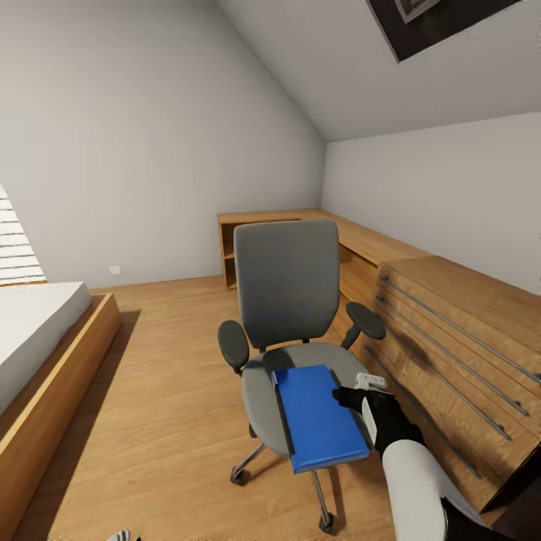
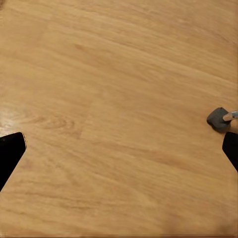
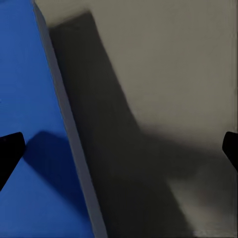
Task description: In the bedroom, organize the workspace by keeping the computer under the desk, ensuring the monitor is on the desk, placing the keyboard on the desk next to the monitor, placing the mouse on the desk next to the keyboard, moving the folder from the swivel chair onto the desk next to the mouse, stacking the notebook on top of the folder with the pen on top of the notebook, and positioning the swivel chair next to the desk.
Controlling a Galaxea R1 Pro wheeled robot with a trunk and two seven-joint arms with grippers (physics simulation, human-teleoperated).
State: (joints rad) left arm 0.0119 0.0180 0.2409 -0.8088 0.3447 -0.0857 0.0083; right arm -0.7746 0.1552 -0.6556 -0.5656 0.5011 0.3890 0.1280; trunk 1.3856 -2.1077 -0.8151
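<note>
- Folder (image 1: 319,417): flat on the chair (image 1: 289,300) seat; likely stiff, light, slippery.
- Right hand (image 1: 347,396): open beside the folder's edge; you should pinch that overhanging edge.

swivel chair (image 1: 285,300): base partly hidden by seat | bed (image 1: 37,330): cut by frame edge

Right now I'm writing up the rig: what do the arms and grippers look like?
The right arm has a glossy white shell, then a black wrist with a small white block. The right gripper and the left gripper show plain black fingertips. No cables or markings are visible.
</note>
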